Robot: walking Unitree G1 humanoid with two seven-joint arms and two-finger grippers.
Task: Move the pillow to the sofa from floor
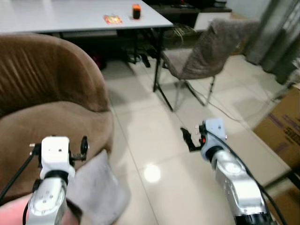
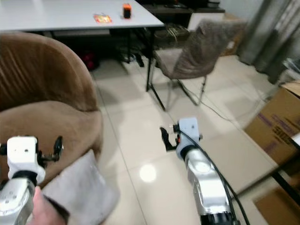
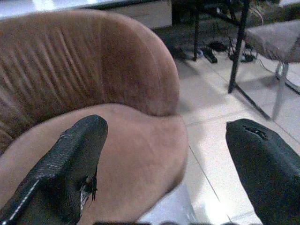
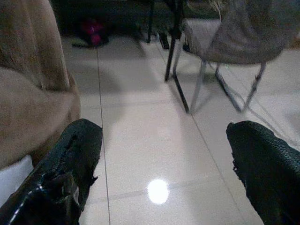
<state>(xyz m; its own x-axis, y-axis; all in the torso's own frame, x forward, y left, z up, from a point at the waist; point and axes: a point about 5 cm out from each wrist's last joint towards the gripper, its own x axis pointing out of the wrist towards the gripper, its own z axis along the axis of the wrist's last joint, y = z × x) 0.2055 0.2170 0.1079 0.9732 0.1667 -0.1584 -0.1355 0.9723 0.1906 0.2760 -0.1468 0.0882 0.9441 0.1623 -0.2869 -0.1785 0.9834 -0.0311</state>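
One brown sofa (image 1: 51,108) filled the left of the scene, its rounded back rising beyond the left pincer (image 3: 164,154) and its seat lying just under and ahead of that pincer. The left pincer stood wide, holding nothing, its two black fingers (image 3: 70,164) well apart over the seat's front edge. One grey pillow (image 1: 96,190) lay on the floor (image 1: 159,140) just below and beside the left pincer, leaning against the sofa's front; it was touching the sofa but not up on the seat.

Beyond the sofa stood one white desk (image 1: 70,16), carrying two small things: a flat orange packet (image 1: 112,19) and a small orange-and-black object (image 1: 136,11), near each other.

The floor was pale glossy tile with one bright light glare (image 1: 152,173) lying between the two pincers. The right pincer (image 1: 190,139) hung over bare tile, well apart from the pillow, its fingers (image 4: 70,159) also spread wide and empty.

Ahead of the right pincer stood one grey chair (image 1: 206,51) on thin metal legs, beside the desk's black leg. To the right of that pincer sat one cardboard box (image 1: 283,126), with grey curtains (image 1: 281,33) behind it.
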